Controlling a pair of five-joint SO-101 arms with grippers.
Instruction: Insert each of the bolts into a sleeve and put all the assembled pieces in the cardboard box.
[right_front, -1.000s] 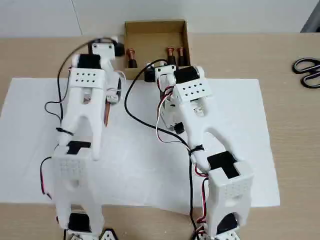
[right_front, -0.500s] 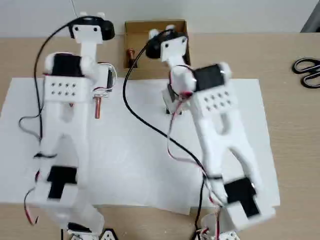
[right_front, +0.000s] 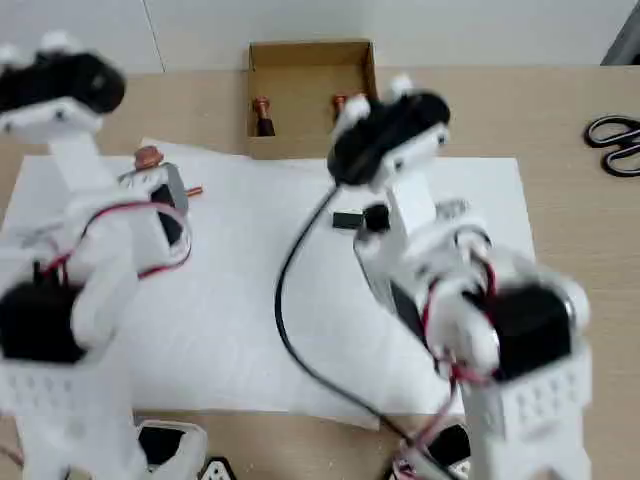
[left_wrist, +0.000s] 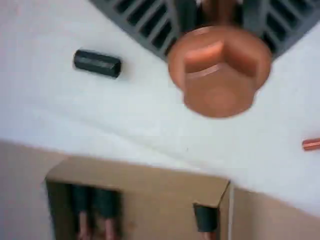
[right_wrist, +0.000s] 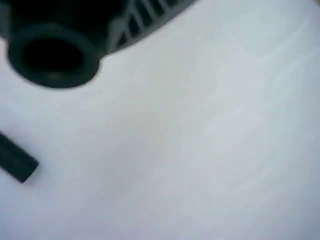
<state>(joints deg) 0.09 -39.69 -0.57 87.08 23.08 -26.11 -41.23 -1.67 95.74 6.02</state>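
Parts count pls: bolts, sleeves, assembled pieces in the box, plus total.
Assembled pieces in cardboard box: 3
Bolts: 2, held bolt in left gripper, loose bolt on the paper
Sleeves: 2, held sleeve in right gripper, loose sleeve on the paper
Total: 7

A robotics lab bench: wooden table (right_front: 580, 230), white paper sheet (right_front: 250, 310), scissors (right_front: 615, 143) lying aside.

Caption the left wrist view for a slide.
Left claw holds a copper bolt, with a black sleeve and cardboard box beyond.
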